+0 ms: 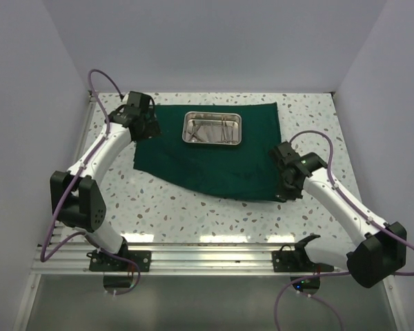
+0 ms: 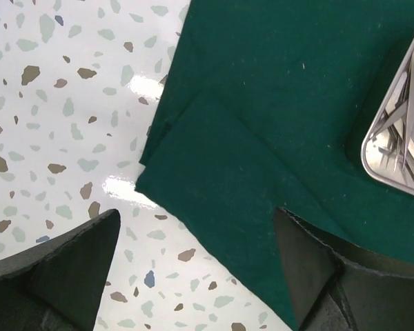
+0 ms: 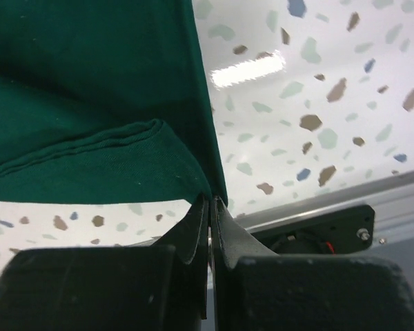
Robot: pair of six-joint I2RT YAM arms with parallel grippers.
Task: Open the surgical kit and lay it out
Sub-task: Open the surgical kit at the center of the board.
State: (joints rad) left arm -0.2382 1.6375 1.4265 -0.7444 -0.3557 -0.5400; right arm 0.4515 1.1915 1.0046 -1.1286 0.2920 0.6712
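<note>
Cloth (image 3: pixel 90 83) corner is being pinched in the right jaws, with the rest stretching ahead-left of them and tray (image 1: pixel 212 128) sitting beyond. Left jaws are hovering spread above its folded edge.

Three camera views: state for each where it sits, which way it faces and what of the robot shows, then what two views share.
Top external: above and behind the bases, looking down on the table; both arms show, dark green cloth and steel tray between them.
Left wrist: behind the left gripper, facing down at the cloth's folded left edge; its open fingers show.
Right wrist: behind the right gripper, facing down; its shut jaws pinch the cloth's edge.
Shared: the tray shows in top and left wrist views.
</note>
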